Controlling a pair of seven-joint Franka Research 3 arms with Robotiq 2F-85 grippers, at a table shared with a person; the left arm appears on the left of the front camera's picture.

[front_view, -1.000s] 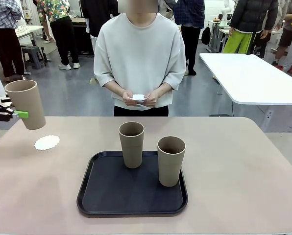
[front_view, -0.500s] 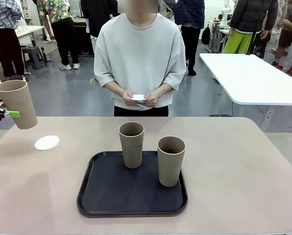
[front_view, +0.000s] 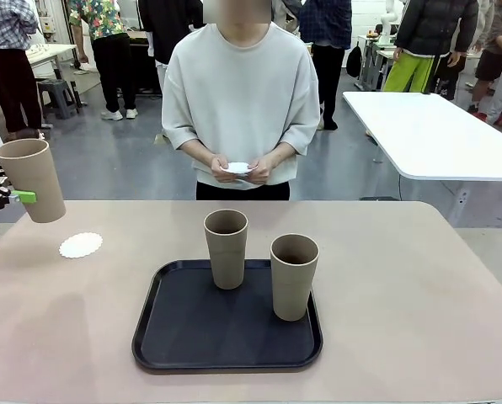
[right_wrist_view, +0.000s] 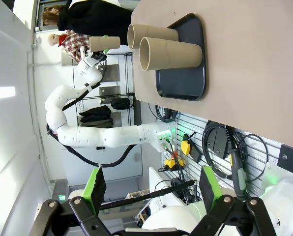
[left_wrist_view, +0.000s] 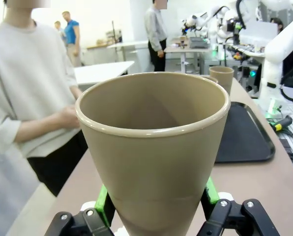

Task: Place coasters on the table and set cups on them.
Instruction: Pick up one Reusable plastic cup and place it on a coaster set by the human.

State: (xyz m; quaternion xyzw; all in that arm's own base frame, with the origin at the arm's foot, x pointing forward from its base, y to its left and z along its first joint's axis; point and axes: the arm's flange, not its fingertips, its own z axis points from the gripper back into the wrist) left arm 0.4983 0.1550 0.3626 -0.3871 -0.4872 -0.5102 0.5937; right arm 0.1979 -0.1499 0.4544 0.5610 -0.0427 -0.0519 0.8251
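The held cup (front_view: 32, 178) is a tall tapered tumbler, matte tan-brown, no handle, with a thin rounded rim. The left wrist view looks right into its mouth and it's plain tan inside. The left pincer (left_wrist_view: 156, 201) has it clamped low on the body, a green pad on each side. It hangs a bit tipped in the air at the far left of the bench (front_view: 419, 295), up and to the left of a coaster (front_view: 81, 245) and not touching it. That coaster is a small white scalloped disc lying flat on the bench.

Two more cups, same look, stand upright on a black tray (front_view: 192, 337) mid-bench: the back cup (front_view: 226, 248) and the front cup (front_view: 294, 276), close but apart.

The right pincer (right_wrist_view: 150, 189) is spread wide with nothing in it, off beside the bench.

The person (front_view: 241, 93) at the far side, in a pale grey top, has both hands (front_view: 261, 172) on a small white thing (front_view: 238, 167). It looks like a coaster, but I can't tell how many.

The bench is smooth beige-tan with rounded corners. The room has a grey floor, a white table (front_view: 428, 130) off to the right, and people standing around at the back.
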